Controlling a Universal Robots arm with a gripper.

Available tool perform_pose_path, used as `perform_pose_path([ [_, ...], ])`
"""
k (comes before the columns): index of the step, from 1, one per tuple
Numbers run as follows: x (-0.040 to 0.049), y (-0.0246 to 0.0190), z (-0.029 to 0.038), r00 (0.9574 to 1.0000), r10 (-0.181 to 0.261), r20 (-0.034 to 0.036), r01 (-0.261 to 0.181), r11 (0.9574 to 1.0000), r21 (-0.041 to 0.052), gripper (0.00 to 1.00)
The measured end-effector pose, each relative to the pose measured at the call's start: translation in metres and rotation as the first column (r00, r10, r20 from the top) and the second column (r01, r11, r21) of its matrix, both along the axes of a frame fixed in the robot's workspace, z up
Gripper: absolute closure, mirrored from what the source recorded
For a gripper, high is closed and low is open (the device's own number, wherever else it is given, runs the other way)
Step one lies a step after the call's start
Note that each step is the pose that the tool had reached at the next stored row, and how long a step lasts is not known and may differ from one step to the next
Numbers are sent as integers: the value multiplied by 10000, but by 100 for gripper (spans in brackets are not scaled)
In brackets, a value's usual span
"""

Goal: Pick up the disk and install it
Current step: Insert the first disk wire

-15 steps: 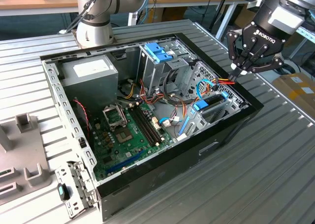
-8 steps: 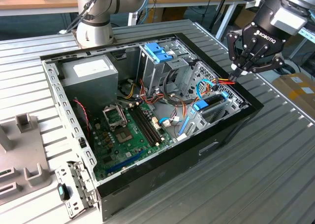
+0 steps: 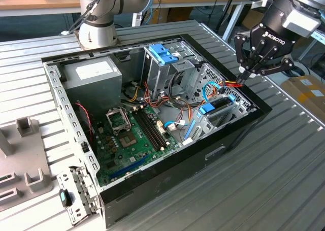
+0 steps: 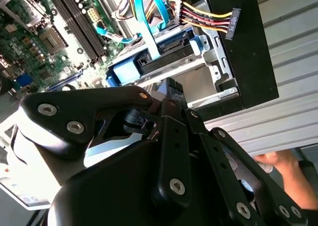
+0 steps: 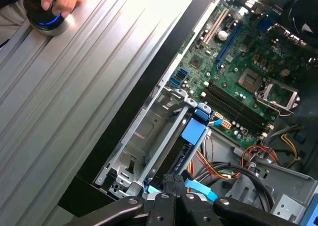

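Ribbed grey metal makes up the surface (image 3: 284, 180), and an open black computer case (image 3: 167, 180) lies on it with its insides facing up. The arm (image 3: 101, 18) has its pale base behind the case and reaches over to the exterior view's right.

Inside the case, a green motherboard (image 3: 137, 139) covers the floor. A grey metal box (image 3: 91, 76) with a white sticker fills the far corner on the exterior view's left, and beside it stands a metal cage (image 3: 167, 71) topped by a blue handle (image 3: 162, 53).

The disk (image 3: 218, 105) sits down in the drive bay against the case's wall on the exterior view's right. Its blue carrier frame shows in both wrist views (image 5: 193, 132) (image 4: 149, 62), and a flat blue cable runs over it.

The pincer (image 3: 247, 77) hangs above that wall, near the disk but apart from it. In the first wrist view its fingers (image 5: 168, 186) are pressed together with nothing between them.

A bundle of red, yellow and black wires (image 3: 231, 82) runs just beside the fingertips, and its black connector (image 4: 232, 22) lies loose on the case's rim.

A person's hand (image 5: 62, 0) rests on a round black puck (image 5: 44, 17) on the surface.
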State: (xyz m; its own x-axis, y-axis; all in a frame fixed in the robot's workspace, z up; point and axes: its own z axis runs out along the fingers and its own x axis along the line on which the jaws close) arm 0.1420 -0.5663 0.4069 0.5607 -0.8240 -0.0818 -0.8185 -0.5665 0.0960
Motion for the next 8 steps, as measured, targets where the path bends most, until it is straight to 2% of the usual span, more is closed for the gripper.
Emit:
perform_pose_path([
  [8,0,0,0,9984,569,0,-569,9984,0,90],
])
